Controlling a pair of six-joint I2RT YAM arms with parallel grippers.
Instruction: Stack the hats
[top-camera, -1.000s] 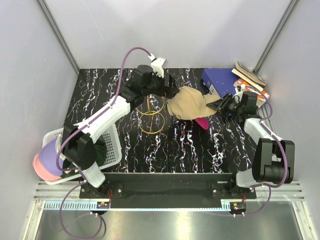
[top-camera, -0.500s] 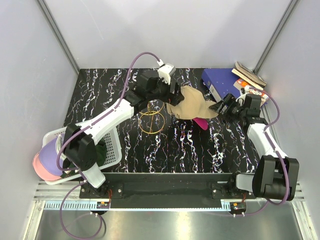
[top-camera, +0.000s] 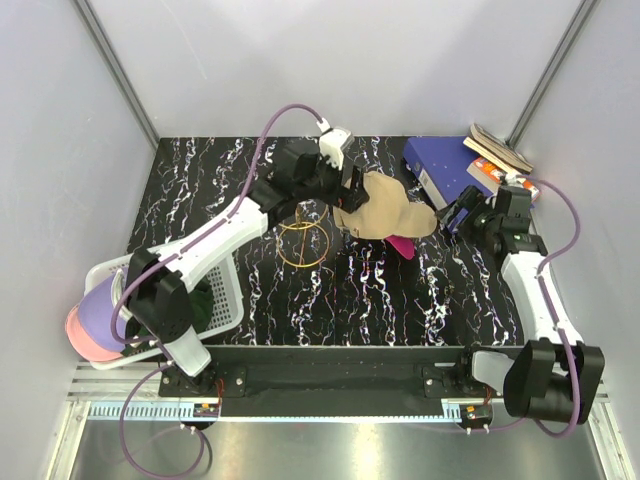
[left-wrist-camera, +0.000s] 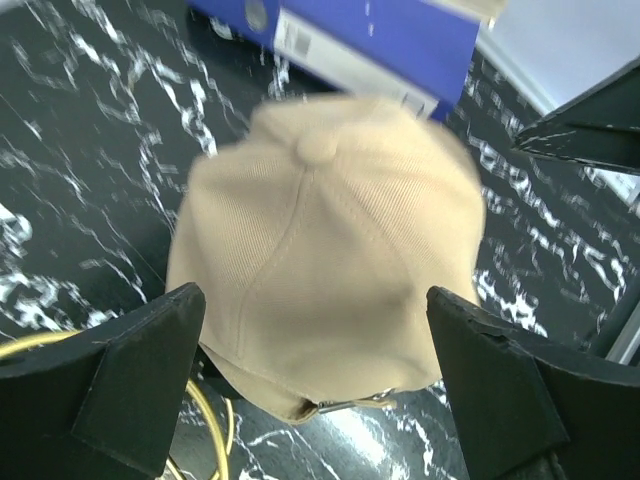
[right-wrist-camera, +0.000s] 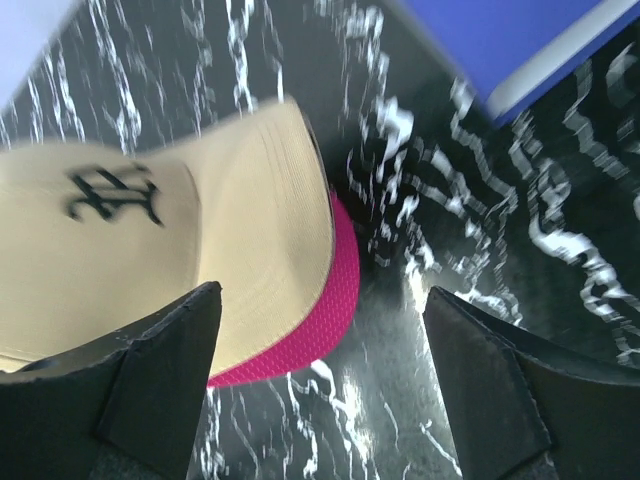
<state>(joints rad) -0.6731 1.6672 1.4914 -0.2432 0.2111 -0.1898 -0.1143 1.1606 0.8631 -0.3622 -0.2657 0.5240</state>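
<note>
- Tan cap (top-camera: 380, 212) (left-wrist-camera: 320, 250) (right-wrist-camera: 150, 260) — crown up on the black marbled surface (top-camera: 380, 300), far centre; dark stitched emblem on the front panel, brim pointing toward the right arm.
- Magenta cap (top-camera: 404, 244) (right-wrist-camera: 310, 320) — under the tan cap, only its brim edge showing past the tan brim.
- Left gripper (top-camera: 345, 195) (left-wrist-camera: 312, 300) — jaws wide, one finger either side of the tan cap's rear; contact cannot be told.
- Right gripper (top-camera: 458, 215) (right-wrist-camera: 320, 300) — jaws wide, holding nothing, just beside the two brims.
- Dark green cap (top-camera: 200, 300) — inside the white mesh basket (top-camera: 228, 285), near left.
- Lavender cap (top-camera: 100, 305) over light pink cap (top-camera: 78, 338) — at the basket's outer left side.
- Gold wire rings (top-camera: 305, 235) — on the surface, just left of the tan cap.
- Blue binder (top-camera: 440, 165) — far right, near the tan cap.
</note>
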